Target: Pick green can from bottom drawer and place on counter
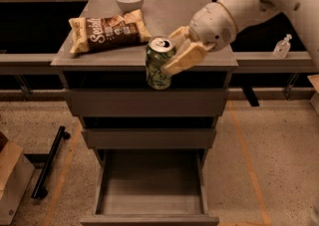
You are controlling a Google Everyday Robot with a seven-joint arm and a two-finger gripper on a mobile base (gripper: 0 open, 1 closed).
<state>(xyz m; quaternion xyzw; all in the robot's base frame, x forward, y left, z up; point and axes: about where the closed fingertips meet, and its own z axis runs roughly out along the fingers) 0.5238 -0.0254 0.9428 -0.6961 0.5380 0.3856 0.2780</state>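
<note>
The green can (159,63), with pale markings and a silver pull-tab top, is held upright in the air in front of the counter's front edge. My gripper (175,53) is shut on the green can, its tan fingers (185,58) gripping it from the right. The white arm reaches in from the upper right. The counter (169,16) is the grey top of the drawer cabinet. The bottom drawer (149,187) is pulled out below, its grey box interior showing nothing inside.
A brown chip bag (107,31) lies on the left of the counter and a white bowl (129,0) stands at its back. A small clear bottle (282,47) stands on a ledge at right. A black bar (49,161) and a cardboard box (12,180) lie on the floor left.
</note>
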